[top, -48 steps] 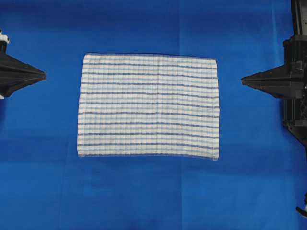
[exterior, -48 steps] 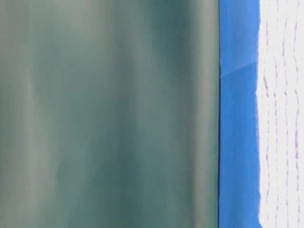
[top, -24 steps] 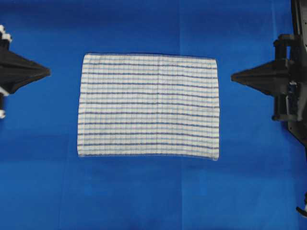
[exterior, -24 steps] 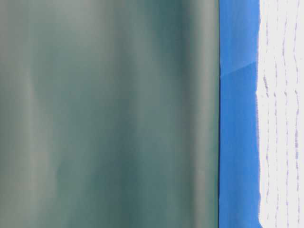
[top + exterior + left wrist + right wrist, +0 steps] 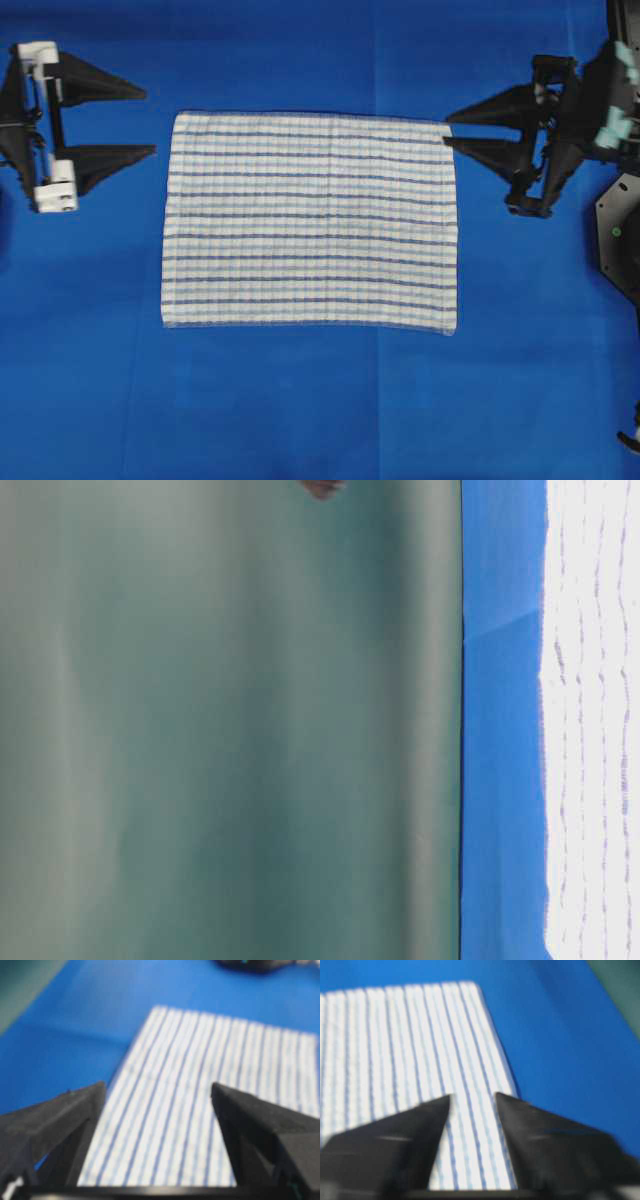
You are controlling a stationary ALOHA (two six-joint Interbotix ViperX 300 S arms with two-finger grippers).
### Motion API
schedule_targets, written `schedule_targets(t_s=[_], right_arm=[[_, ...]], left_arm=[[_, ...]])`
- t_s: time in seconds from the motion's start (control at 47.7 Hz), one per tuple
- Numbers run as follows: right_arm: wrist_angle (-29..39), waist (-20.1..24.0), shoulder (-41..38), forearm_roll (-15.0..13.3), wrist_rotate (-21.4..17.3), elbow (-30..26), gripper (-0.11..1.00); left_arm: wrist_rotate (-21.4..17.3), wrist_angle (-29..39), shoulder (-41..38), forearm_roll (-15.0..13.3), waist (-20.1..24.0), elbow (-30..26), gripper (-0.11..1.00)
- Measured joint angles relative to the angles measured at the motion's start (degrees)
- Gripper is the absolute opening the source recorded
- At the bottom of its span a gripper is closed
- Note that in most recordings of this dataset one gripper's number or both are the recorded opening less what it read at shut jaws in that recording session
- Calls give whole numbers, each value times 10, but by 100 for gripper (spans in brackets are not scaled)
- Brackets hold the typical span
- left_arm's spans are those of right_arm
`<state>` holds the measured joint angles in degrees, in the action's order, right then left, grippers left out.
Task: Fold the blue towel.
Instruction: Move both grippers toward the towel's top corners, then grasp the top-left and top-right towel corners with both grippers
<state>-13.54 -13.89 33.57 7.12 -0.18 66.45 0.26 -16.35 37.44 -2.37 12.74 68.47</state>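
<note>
The blue towel [image 5: 310,222], white with thin blue stripes, lies flat and unfolded in the middle of the blue table covering [image 5: 300,400]. My left gripper [image 5: 150,121] is open and hovers just left of the towel's upper left corner, apart from it. My right gripper [image 5: 446,130] is open too, its tips at the upper right corner's edge. In the left wrist view the towel [image 5: 200,1100] shows between the spread jaws of the left gripper [image 5: 158,1087]. In the right wrist view the right gripper [image 5: 472,1095] straddles the towel [image 5: 395,1050] near its edge.
The table-level view shows a blurred green surface [image 5: 230,730], a strip of blue covering [image 5: 500,780] and the towel's edge [image 5: 595,720]. A dark arm base [image 5: 620,220] stands at the right edge.
Both grippers have gone from shut to open. Both moved toward the towel's upper corners, the right one closing in leftward to the towel's edge. The towel has not moved.
</note>
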Motion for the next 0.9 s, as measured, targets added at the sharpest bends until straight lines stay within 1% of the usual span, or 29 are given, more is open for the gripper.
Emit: schedule_targets(t_s=[0.105, 0.314, 0.587, 0.713, 0.901], right_arm=[[-6, -11, -37, 11, 0, -1, 86], [-38, -33, -113, 28, 0, -1, 86], [-60, -64, -204, 39, 0, -1, 86], [-79, -69, -245, 46, 0, -1, 86], [-97, -81, -279, 59, 0, 2, 86]], left_arm=[[4, -4, -51, -4, 21, -1, 77], [25, -23, -163, -5, 67, -10, 77], [25, -62, -283, -5, 85, -33, 77], [25, -70, -318, -5, 93, -38, 77], [25, -91, -370, -5, 120, -38, 77]])
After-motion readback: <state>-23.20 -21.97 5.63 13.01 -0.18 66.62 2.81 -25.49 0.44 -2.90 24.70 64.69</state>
